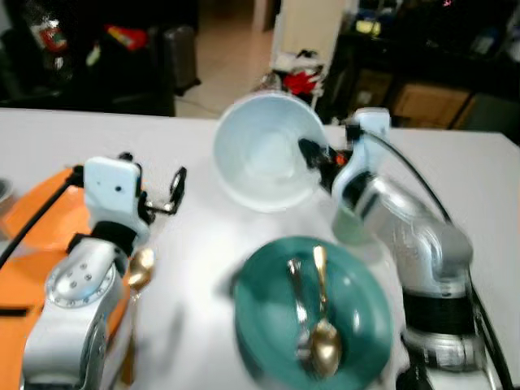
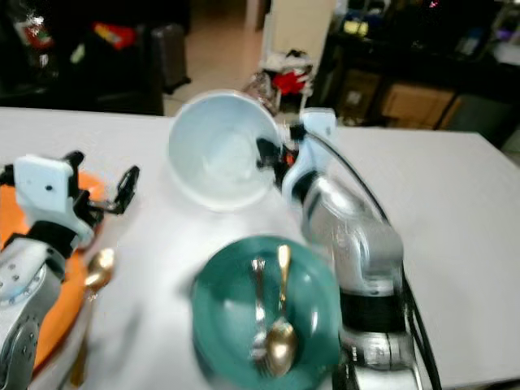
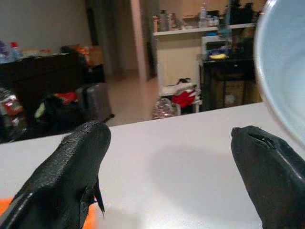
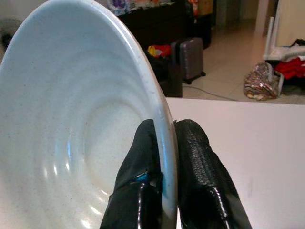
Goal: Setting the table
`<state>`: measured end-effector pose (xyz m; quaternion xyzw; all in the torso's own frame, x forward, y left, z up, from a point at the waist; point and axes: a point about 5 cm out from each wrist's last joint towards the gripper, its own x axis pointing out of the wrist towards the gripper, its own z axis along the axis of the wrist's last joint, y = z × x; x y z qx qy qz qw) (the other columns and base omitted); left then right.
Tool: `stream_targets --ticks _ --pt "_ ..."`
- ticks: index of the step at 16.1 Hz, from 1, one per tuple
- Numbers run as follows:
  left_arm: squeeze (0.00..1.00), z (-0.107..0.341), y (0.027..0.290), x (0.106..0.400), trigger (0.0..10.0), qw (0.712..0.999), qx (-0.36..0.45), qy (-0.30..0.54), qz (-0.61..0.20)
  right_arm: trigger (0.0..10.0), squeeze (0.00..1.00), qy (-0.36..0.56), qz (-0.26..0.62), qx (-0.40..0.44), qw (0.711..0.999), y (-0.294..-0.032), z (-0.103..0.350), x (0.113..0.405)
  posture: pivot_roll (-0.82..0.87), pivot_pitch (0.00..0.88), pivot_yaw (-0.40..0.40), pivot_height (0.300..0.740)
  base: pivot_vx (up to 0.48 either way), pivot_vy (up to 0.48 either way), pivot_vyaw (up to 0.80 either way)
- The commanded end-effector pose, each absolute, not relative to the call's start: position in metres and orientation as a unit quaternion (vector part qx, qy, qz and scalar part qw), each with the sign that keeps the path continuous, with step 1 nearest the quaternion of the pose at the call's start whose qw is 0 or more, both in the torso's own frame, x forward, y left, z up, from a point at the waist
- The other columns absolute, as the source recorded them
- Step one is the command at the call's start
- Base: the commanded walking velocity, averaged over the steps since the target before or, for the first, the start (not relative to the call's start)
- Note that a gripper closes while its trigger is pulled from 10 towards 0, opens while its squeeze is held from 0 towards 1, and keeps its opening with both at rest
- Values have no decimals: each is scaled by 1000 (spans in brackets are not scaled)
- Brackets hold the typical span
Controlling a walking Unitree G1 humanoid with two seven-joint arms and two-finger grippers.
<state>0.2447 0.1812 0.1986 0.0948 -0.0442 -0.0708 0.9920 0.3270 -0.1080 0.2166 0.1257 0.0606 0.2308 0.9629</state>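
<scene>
While the teal plate (image 1: pixel 357 325) sits nearest me on the white worktop (image 1: pixel 479 187) with a silver fork (image 1: pixel 297 302) and a gold spoon (image 1: pixel 323 325) lying across it, I judge the step in hand to be setting down the pale blue bowl (image 1: pixel 262 154). To do it well I would level the bowl before lowering, pick a bare patch of worktop away from the plate, and release only once its base rests flat; a rim pinch this thin could let it swing or slip.

On my left, an orange plate (image 1: pixel 49 219) lies under the left arm, with another gold spoon (image 1: pixel 140 268) just beside it. The left pincer (image 1: pixel 166 193) hovers above the worktop, fingers apart and holding nothing.

Farther off, the right arm reaches forward with its wrist turned inward. The right pincer (image 4: pixel 164 157) is clamped on the bowl's rim, one finger inside and one outside. The bowl is tipped on edge, mouth towards me; I think it is lifted, though blur hides any contact.
</scene>
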Motion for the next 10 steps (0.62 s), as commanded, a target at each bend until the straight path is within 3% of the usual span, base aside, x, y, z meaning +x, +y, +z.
stream_targets --ticks 1,8,10 --pt "0 198 174 245 10000 990 98 -38 -95 10000 0 74 199 144 967 -126 217 336 5 0 -62 740 0 0 0" --pt "0 206 180 243 10000 969 155 -5 -193 10000 0 256 193 195 927 -125 199 386 7 0 -41 740 0 0 0" --pt "0 206 180 243 10000 964 160 3 -212 10000 0 265 179 202 926 -127 196 391 7 0 -41 740 0 0 0"
